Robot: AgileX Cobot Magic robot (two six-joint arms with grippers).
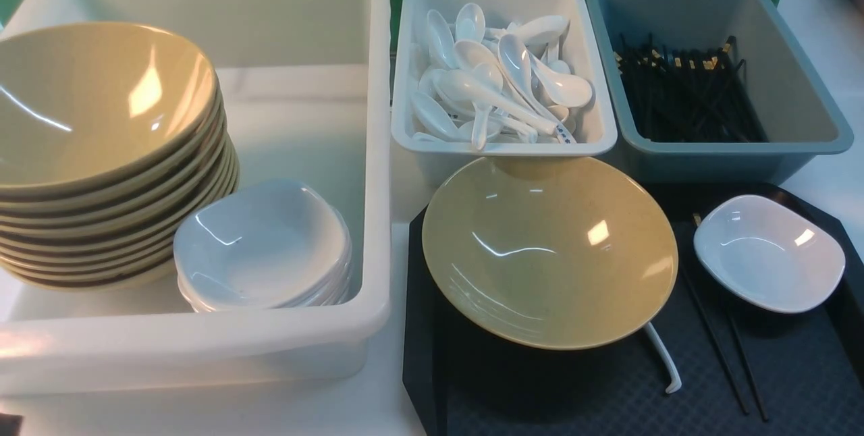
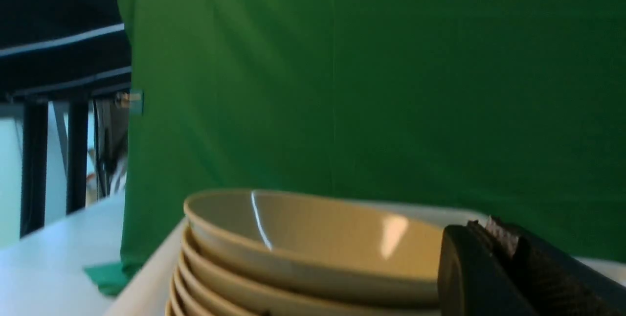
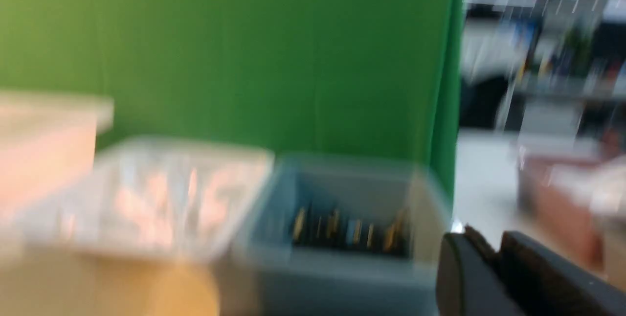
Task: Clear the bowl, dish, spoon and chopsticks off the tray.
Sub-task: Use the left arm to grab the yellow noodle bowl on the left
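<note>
All four pieces sit on the tray [image 1: 574, 395], so by my reading the clearing has not begun. The bowl [image 1: 550, 250] fills the tray's left half. The spoon [image 1: 665, 362] lies partly beneath its near rim, with only the handle showing. The dish [image 1: 769, 260] is at the far right, and the chopsticks [image 1: 736, 362] run from under its edge toward the near side. To their left on the table [image 1: 827, 31] is a big white tub [image 1: 202, 348] holding stacked bowls [image 1: 101, 152] and stacked dishes [image 1: 263, 247], and behind them are a smaller white tub [image 1: 503, 146] of spoons and a grey-blue tub [image 1: 742, 152] of chopsticks. The likely first move is lifting the bowl by its rim, which would uncover the spoon; its glossy, shallow wall calls for a firm pinch. The front view shows the whole layout but neither arm. Only the wrist views show the claws. The left claw [image 2: 489, 228] appears pressed narrow with nothing in it, and it hangs near the stacked bowls. The right claw [image 3: 489, 240] also looks narrow and empty, though that picture is badly blurred, with the two smaller tubs smeared beyond it.
</note>
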